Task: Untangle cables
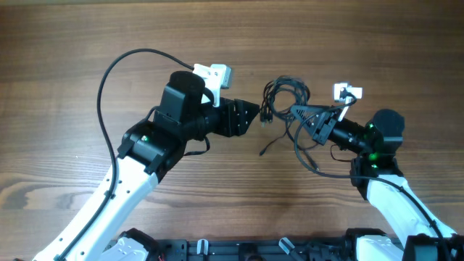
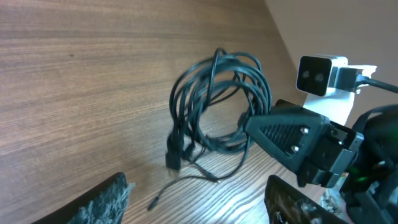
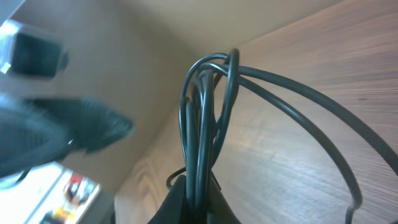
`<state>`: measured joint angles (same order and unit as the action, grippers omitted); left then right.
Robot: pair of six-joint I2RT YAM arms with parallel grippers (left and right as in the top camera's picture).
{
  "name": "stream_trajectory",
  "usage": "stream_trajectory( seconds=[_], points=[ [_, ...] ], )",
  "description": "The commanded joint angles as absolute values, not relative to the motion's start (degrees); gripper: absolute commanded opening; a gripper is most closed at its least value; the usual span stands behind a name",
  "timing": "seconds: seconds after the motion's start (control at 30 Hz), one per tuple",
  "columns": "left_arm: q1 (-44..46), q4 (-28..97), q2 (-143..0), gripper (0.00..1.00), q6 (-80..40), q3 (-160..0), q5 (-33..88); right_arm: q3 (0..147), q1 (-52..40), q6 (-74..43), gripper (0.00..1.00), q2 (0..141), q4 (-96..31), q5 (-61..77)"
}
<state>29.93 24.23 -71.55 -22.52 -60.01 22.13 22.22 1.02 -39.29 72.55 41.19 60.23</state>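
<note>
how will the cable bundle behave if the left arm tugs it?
Probably floppy: the cables curl in loose loops from the shut right gripper. Likely light, since the strands are thin. The loose plug may trail and snag on a loop.

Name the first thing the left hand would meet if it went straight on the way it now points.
Probably the plug end of the cables, straight ahead of the open left hand. The right hand, shut on them, sits just beyond. Depth is unclear.
</note>
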Motion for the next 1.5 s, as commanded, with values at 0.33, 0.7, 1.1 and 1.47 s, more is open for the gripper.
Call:
stream_trajectory(
  seconds=[0.33, 0.7, 1.1, 1.47],
  points=[
    [30.6, 26.4, -75.8, 0.18, -3.3, -60.2, 31.0, 22.6, 1.1, -35.1, 0.09, 72.9, 41.7, 73.4],
    [33.4, 21.0, -84.7, 0.08, -9.9, -60.2, 29.1, 22.6, 1.1, -35.2, 0.10, 72.9, 41.7, 75.0],
    [33.4, 20.3, -84.8, 0.50, -11.4, -60.2, 27.9, 22.6, 1.1, -37.7, 0.12, 72.9, 42.4, 76.1],
    [33.4, 19.0, -83.6, 0.48, -12.1, -60.4, 26.5, 22.6, 1.1, -37.6, 0.13, 72.9, 44.8, 77.4]
  ],
)
